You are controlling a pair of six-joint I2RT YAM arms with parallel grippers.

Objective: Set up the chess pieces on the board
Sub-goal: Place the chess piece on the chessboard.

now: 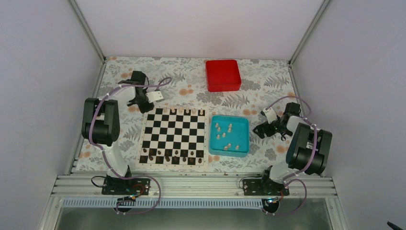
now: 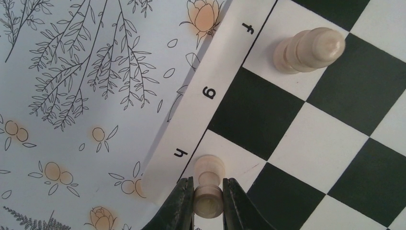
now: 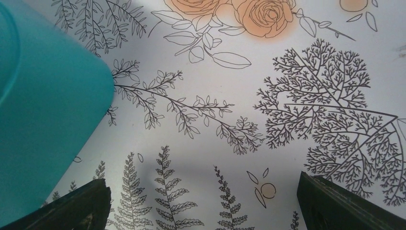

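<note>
The black-and-white board (image 1: pixel 175 135) lies between the arms. Several cream chess pieces (image 1: pixel 186 111) stand along its far row, and more lie in the teal tray (image 1: pixel 230 119). My left gripper (image 1: pixel 144 102) hovers at the board's far left corner. In the left wrist view the left gripper (image 2: pixel 208 181) is shut on a cream piece (image 2: pixel 208 167), whose base is over the white corner square by the letter h. Another cream piece (image 2: pixel 309 49) stands on the f square of the board (image 2: pixel 258 115). My right gripper (image 3: pixel 206 203) is open over bare tablecloth.
Dark brown pieces (image 1: pixel 167 154) fill the board's near rows. A red box (image 1: pixel 223 75) sits at the back. The teal tray (image 3: pixel 43 110) lies just left of the right gripper (image 1: pixel 264 129). Metal frame rails and grey walls bound the floral cloth.
</note>
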